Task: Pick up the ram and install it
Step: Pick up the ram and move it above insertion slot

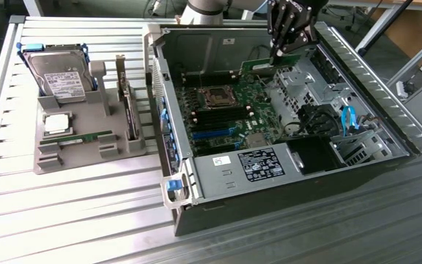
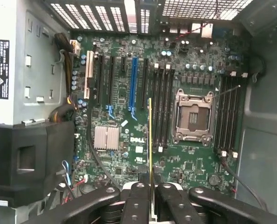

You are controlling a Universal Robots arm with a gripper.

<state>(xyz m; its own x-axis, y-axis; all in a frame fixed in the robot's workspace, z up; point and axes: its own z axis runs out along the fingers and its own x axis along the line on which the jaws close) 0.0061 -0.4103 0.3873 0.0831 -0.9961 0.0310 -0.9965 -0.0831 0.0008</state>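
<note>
Above the motherboard (image 2: 194,163), end effector (image 2: 150,191) clamping ram (image 2: 150,140), memory slots (image 2: 162,112) beneath

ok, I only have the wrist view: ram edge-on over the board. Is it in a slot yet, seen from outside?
Observer: No. The ram hangs under the shut jaws, above the board at the far end of the open case, past the CPU socket.
Operator: What's on the parts tray?
Observer: The grey tray, at the case's side on the exterior view's left, holds a hard drive, a silver processor chip and an upright expansion card.
Operator: Any more ram there?
Observer: A thin green strip lies flat in a tray slot; I can't tell whether it's ram.
</note>
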